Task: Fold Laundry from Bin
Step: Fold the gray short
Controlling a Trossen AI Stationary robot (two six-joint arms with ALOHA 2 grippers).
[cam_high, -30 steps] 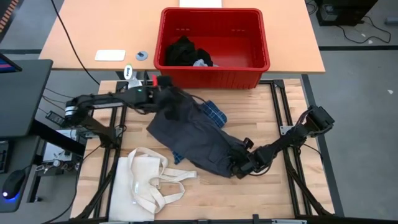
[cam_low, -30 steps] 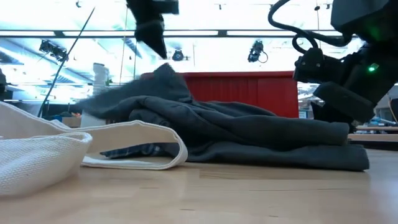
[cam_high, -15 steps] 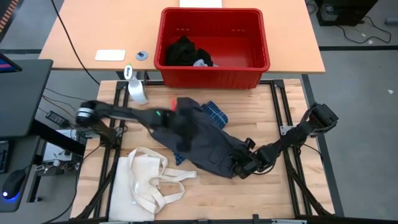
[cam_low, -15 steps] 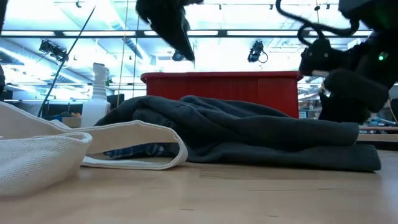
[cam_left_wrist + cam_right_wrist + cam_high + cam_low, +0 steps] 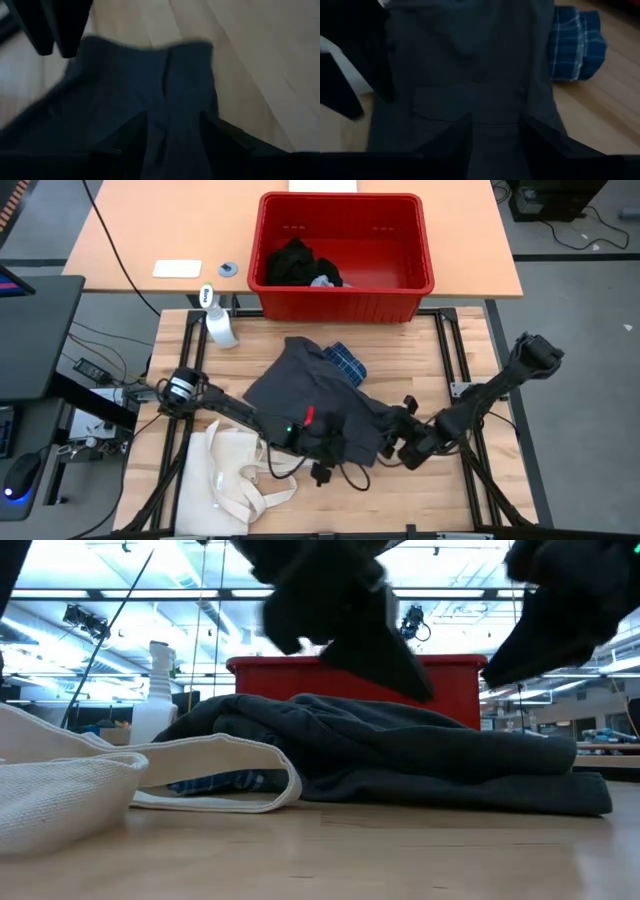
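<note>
Wooden table (image 5: 420,500), both grippers (image 5: 325,448) (image 5: 408,442) part open above dark grey garment's (image 5: 305,390) near edge.

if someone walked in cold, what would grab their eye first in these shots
First the big red bin at the table's far edge, with a black heap of laundry inside. Next, the dark grey garment spread mid-table over a blue plaid shirt, with the left gripper and right gripper both low at its near edge. A cream tote bag lies at the near left corner.
</note>
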